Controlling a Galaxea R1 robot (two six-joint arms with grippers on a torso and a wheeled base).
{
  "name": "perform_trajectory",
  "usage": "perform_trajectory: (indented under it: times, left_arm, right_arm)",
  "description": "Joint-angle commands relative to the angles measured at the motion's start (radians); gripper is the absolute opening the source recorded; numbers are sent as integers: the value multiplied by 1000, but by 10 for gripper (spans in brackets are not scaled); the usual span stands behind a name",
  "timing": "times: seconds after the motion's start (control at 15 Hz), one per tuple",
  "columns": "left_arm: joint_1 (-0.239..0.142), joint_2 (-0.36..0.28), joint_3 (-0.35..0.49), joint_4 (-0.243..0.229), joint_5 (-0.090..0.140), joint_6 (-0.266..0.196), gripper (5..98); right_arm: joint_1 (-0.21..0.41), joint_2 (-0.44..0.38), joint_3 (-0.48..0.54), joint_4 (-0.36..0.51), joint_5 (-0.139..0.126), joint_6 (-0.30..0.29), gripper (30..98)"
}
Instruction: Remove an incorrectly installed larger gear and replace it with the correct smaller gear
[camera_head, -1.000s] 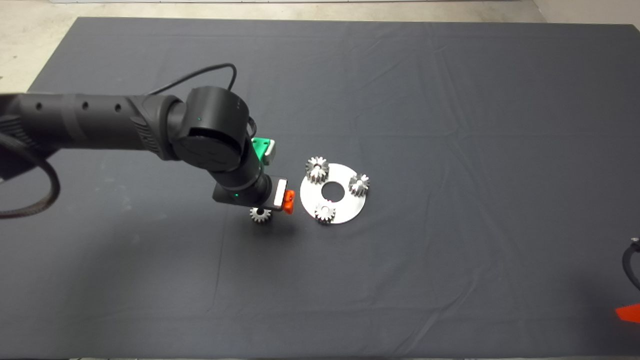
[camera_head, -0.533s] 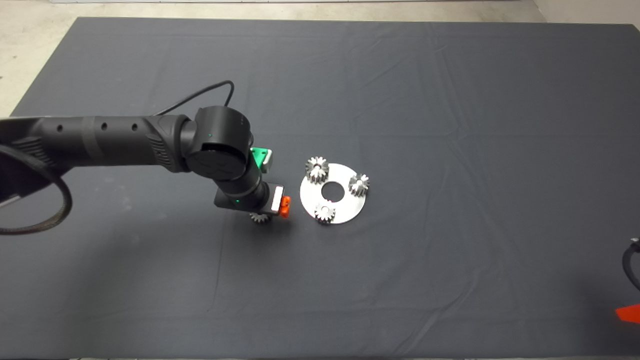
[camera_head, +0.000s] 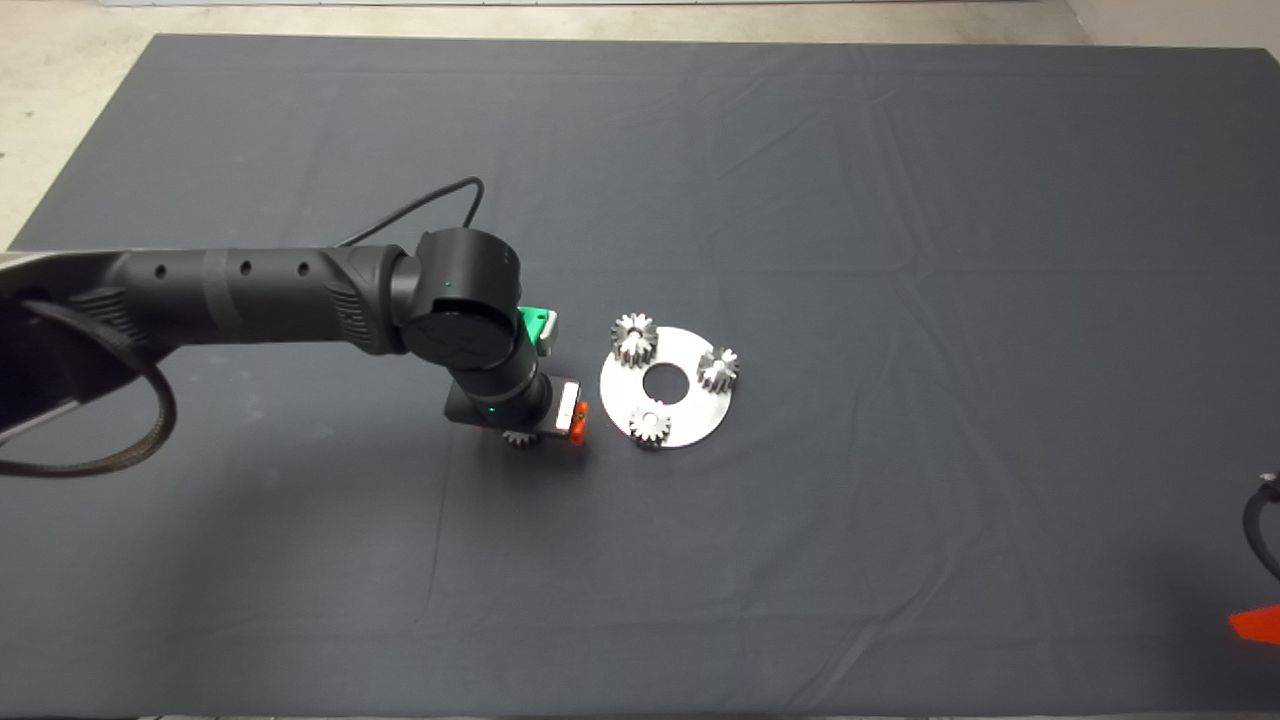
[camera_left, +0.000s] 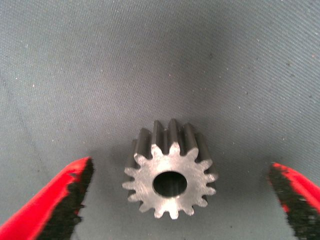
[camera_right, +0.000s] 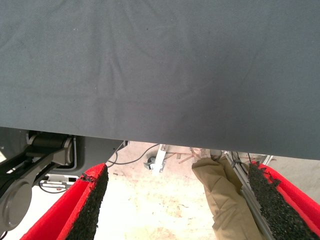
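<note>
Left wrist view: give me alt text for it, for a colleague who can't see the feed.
A steel spur gear with a round central bore lies flat on the dark mat, centred between the left gripper's two open red fingers with black pads. Neither finger touches the gear; a clear gap shows on each side.

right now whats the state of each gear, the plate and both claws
left claw: open, fingers either side of the loose gear, not touching it
loose gear: flat on the mat, bore up, off the plate
metal plate: flat on the mat, centre hole bare
three gears: standing on the plate
right claw: open, parked at the mat's lower right edge
</note>
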Motion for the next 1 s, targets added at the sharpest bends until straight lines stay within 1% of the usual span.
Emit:
perform_trajectory:
  times: [0.0,0.13,0.2,0.33,0.4,0.53,0.67,0.93]
  left_arm:
    - [-2,2,-6,9,71,3,865]
    - [-3,2,-4,9,70,4,844]
    - [-3,2,-4,9,70,3,809]
    - [-3,2,-3,9,71,3,790]
    - [-3,2,-7,9,71,4,753]
    - [-3,4,-16,11,70,4,748]
    - [-3,5,-21,11,70,4,701]
    - [-3,2,-38,11,70,9,697]
  right_arm:
    - [13,-1,8,17,-76,-5,739]
    - [13,-1,9,19,-76,-5,739]
    - [13,-1,9,19,-75,-5,739]
    - [13,-3,9,21,-75,-5,739]
    - [13,-3,9,21,-75,-5,739]
    - [13,-4,10,21,-75,-5,739]
    - [14,-4,10,21,-75,-5,739]
    - [14,-1,10,21,-73,-5,739]
